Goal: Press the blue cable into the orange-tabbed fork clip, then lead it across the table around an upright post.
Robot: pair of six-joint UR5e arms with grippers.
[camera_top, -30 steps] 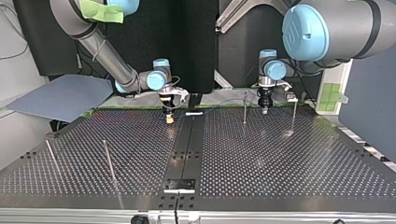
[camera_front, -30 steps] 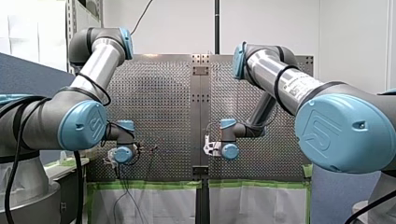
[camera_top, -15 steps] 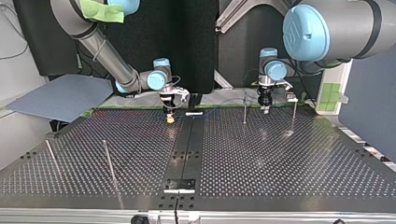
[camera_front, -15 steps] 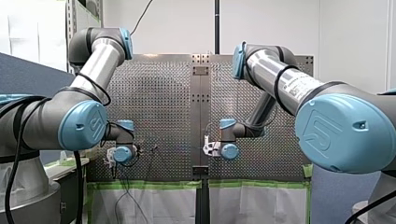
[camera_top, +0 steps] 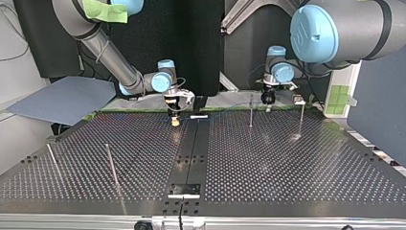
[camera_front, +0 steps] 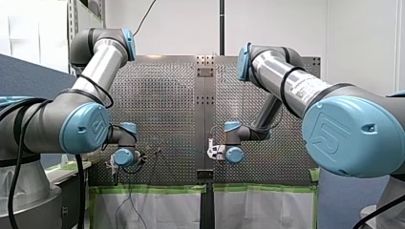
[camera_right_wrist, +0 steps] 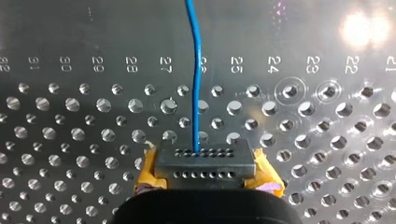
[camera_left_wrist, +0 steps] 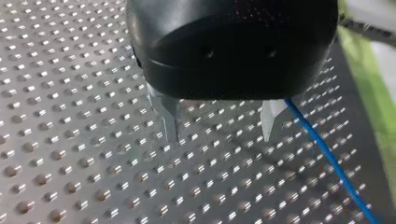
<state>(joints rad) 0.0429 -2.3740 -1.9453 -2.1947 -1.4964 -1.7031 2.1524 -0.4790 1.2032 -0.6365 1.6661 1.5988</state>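
Observation:
The blue cable (camera_right_wrist: 195,70) runs straight ahead from my right gripper (camera_right_wrist: 205,161), whose yellow-backed pads are shut on it just above the perforated table (camera_top: 287,167). In the top view that gripper (camera_top: 175,120) stands near the centre strip. My left gripper (camera_left_wrist: 219,137) is open with nothing between its metal fingers (camera_left_wrist: 169,116); the cable (camera_left_wrist: 327,158) hangs above the table just outside one finger. In the top view it (camera_top: 267,101) hangs above the table's far edge beside an upright post (camera_top: 251,111). I cannot make out an orange-tabbed clip.
A second post (camera_top: 301,119) stands near the far edge at the top view's right. Two more posts (camera_top: 111,164) (camera_top: 51,160) lean at its left. A small white piece (camera_top: 199,116) lies on the centre strip. A blue-grey sheet (camera_top: 62,98) lies beyond the table's left corner.
My left gripper has opened, let go of the cable and lifted away from the table toward the far edge. My right gripper has stayed put, shut on the cable.

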